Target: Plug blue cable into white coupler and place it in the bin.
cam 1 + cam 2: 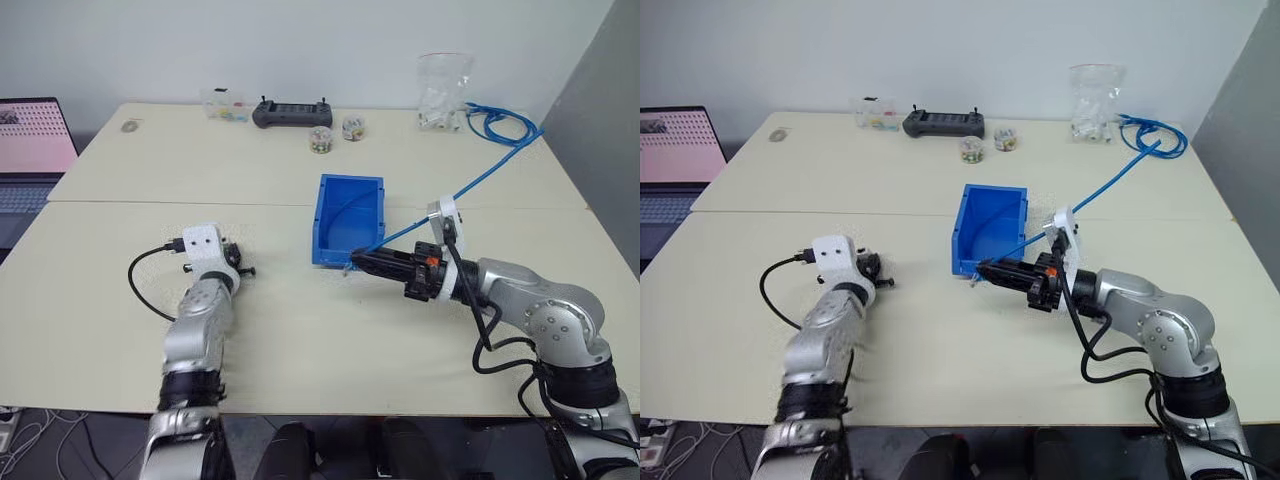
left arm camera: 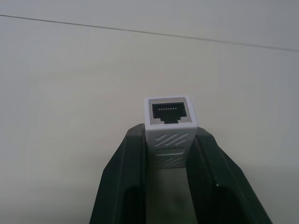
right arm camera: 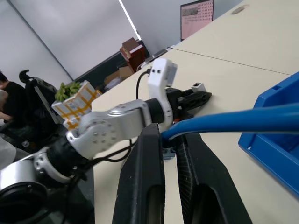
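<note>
1. We see the left pincer (image 2: pixel 170 154) closed on the white coupler (image 2: pixel 169 121). The two black fingers (image 2: pixel 126 172) press its two sides, and its dark socket face looks outward, away from the wrist.
2. In the head views the left pincer (image 1: pixel 235 262) is low over the bare worktop (image 1: pixel 300 350), to the left of the bin (image 1: pixel 345 222) and apart from it.
3. The right pincer (image 1: pixel 358 262) is closed on the blue cable (image 1: pixel 480 185) near its end. In the right wrist view the cable (image 3: pixel 243 120) goes in between the two fingers (image 3: pixel 145 177), which stand very near to each other.
4. The right pincer points toward the left one, and its tips are near the middle of the front edge of the bin. We cannot tell if they touch the bin.
5. From the right pincer the blue cable runs up and to the right, over the front right corner of the bin, to the far right part of the worktop. There it meets a loose bundle of blue cable (image 1: pixel 500 122).
6. The plug at the end of the cable is too small for us to see clearly.
7. The bin stands in the middle of the worktop, between the two arms. A thin dark curved line shows inside it; we cannot tell what it is.
8. At the far edge stand a black controller (image 1: pixel 292 112), two small round jars (image 1: pixel 335 133), a small clear box (image 1: pixel 224 105) and a clear bag (image 1: pixel 443 92).
9. A laptop (image 1: pixel 30 150) stands at the left, beside the worktop.
10. Between the coupler and the cable end lies only free worktop.
</note>
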{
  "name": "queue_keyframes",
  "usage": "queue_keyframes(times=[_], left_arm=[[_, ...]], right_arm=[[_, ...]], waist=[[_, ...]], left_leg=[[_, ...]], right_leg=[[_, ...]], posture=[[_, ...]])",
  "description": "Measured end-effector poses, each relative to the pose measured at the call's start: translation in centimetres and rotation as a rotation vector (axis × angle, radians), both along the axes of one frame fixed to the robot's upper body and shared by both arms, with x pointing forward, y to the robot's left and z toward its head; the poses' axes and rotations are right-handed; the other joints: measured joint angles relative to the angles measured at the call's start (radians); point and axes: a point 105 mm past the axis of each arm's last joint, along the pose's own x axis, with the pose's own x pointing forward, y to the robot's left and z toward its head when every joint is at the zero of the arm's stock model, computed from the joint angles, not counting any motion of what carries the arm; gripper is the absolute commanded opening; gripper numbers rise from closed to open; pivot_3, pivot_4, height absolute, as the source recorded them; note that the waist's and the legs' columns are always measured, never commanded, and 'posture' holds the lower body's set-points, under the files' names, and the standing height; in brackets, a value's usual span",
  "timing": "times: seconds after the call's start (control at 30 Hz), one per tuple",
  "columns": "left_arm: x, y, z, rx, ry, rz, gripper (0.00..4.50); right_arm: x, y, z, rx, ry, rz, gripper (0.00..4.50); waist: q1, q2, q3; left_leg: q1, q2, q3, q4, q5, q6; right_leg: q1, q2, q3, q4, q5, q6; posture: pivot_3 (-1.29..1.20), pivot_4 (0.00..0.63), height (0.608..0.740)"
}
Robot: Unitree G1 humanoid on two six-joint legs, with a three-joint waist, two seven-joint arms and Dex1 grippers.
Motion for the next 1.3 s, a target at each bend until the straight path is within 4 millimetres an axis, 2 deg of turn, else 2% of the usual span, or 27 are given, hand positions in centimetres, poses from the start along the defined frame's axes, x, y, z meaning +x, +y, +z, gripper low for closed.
queue_keyframes(times=[0.13, 0.2, 0.27, 0.33, 0.43, 0.67, 0.8, 0.93, 1.1, 1.3], left_arm=[[-3.6, -4.2, 1.1, 0.095, 0.018, -0.472, 0.82], [-5.5, -6.9, 2.1, 0.138, 0.01, -0.735, 0.82], [-7.4, -8.7, 2.4, 0.179, 0.019, -0.944, 0.82], [-8.6, -9.5, 1.9, 0.229, 0.049, -1.095, 0.82], [-9.2, -10.5, 1.3, 0.334, 0.068, -1.285, 0.82], [-8.2, -10.7, -1.3, 0.458, 0.123, -1.425, 0.82], [-7.8, -11.0, -1.3, 0.51, 0.098, -1.467, 0.82], [-7.7, -11.3, -1.3, 0.515, 0.096, -1.486, 0.82], [-7.8, -11.4, -1.4, 0.51, 0.097, -1.489, 0.82], [-7.9, -11.3, -1.4, 0.5, 0.104, -1.483, 0.82]], right_arm=[[-1.0, -0.9, -1.4, -0.068, 0.002, -0.026, 0.08], [-1.4, -1.0, -1.5, -0.085, -0.011, -0.028, 0.08], [-1.7, -1.0, -1.5, -0.093, -0.026, -0.03, 0.08], [-1.7, -1.2, -1.8, -0.109, -0.034, -0.043, 0.08], [-1.9, -1.5, -2.2, -0.126, -0.04, -0.063, 0.08], [-2.0, -1.6, -2.4, -0.169, -0.115, -0.079, 0.08], [-2.3, -0.7, -3.0, -0.207, -0.159, -0.032, 0.08], [-2.2, 1.4, -3.6, -0.243, -0.232, 0.047, 0.08], [-1.3, 3.1, -4.8, -0.268, -0.275, 0.09, 0.08], [-0.9, 4.0, -6.1, -0.305, -0.325, 0.112, 0.08]], waist=[[0.003, 0.0, 0.0], [0.001, 0.0, 0.0], [0.001, 0.001, 0.0], [-0.003, 0.001, 0.0], [-0.002, 0.001, 0.0], [-0.005, 0.001, 0.0], [-0.004, 0.001, 0.0], [-0.005, 0.001, 0.0], [-0.004, 0.001, -0.001], [-0.005, 0.001, -0.001]], left_leg=[[0.001, 0.0, 0.0, 0.0, -0.002, 0.003], [0.001, 0.0, 0.0, 0.0, -0.002, 0.004], [0.002, 0.001, 0.001, -0.001, -0.002, 0.004], [0.003, 0.001, 0.001, -0.001, -0.002, 0.004], [0.002, 0.001, 0.001, -0.001, -0.002, 0.004], [0.002, 0.001, 0.001, -0.001, -0.002, 0.005], [0.002, 0.001, 0.001, -0.001, -0.002, 0.005], [0.002, 0.001, 0.001, 0.0, -0.002, 0.005], [0.002, 0.001, 0.001, 0.0, -0.002, 0.005], [0.002, 0.001, 0.0, 0.0, -0.002, 0.005]], right_leg=[[0.0, 0.0, 0.0, 0.0, 0.0, 0.0], [0.001, 0.001, 0.0, -0.001, 0.0, 0.0], [0.001, 0.001, 0.001, 0.0, -0.001, -0.001], [0.001, 0.002, 0.001, 0.0, -0.001, -0.001], [0.001, 0.003, 0.0, 0.0, -0.001, -0.001], [0.001, 0.003, 0.0, 0.0, -0.001, -0.001], [0.001, 0.003, 0.0, 0.0, -0.001, 0.0], [0.001, 0.003, 0.0, 0.0, -0.001, 0.0], [0.001, 0.003, 0.0, 0.0, -0.001, 0.0], [0.001, 0.002, 0.0, 0.001, -0.001, -0.001]], posture=[[0.0, 0.15, 0.74], [0.0, 0.15, 0.74], [0.0, 0.15, 0.74], [0.0, 0.15, 0.74], [0.0, 0.15, 0.74], [0.0, 0.15, 0.74], [0.0, 0.15, 0.74], [0.0, 0.15, 0.74], [0.0, 0.15, 0.74], [0.0, 0.15, 0.74]])
